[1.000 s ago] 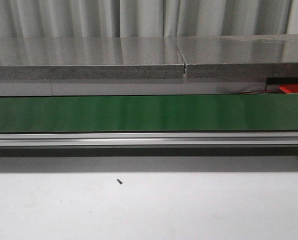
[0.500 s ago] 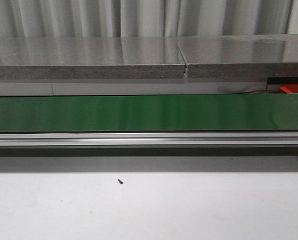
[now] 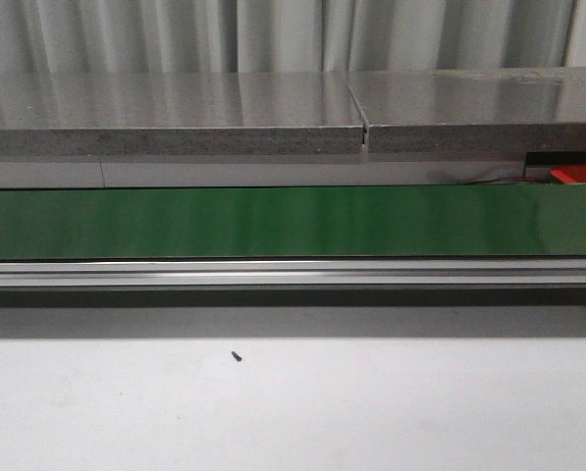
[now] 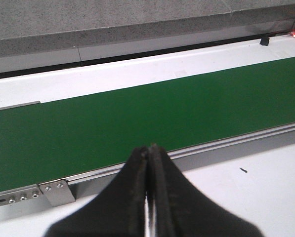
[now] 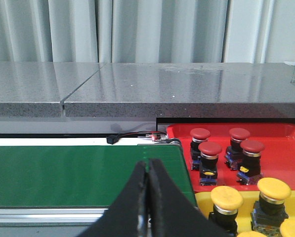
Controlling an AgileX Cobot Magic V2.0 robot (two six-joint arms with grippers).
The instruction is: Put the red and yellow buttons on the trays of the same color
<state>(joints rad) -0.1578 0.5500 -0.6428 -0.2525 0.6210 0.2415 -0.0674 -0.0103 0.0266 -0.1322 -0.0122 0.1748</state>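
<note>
In the right wrist view several red buttons (image 5: 209, 149) stand upright on the red tray (image 5: 275, 136), and several yellow buttons (image 5: 227, 198) stand on the yellow tray (image 5: 202, 201) beside it. Both trays sit just past the end of the green belt (image 5: 78, 175). My right gripper (image 5: 147, 164) is shut with nothing in it, over the belt's near edge, apart from the trays. My left gripper (image 4: 148, 149) is shut and empty above the near rail of the green belt (image 4: 137, 118). In the front view only a corner of the red tray (image 3: 579, 175) shows; neither gripper appears there.
A grey stone ledge (image 3: 273, 113) runs behind the belt (image 3: 273, 222), with curtains beyond. An aluminium rail (image 3: 293, 273) edges the belt's near side. A small dark screw (image 3: 236, 356) lies on the white table (image 3: 371, 412). Cables (image 5: 135, 137) lie at the belt's end.
</note>
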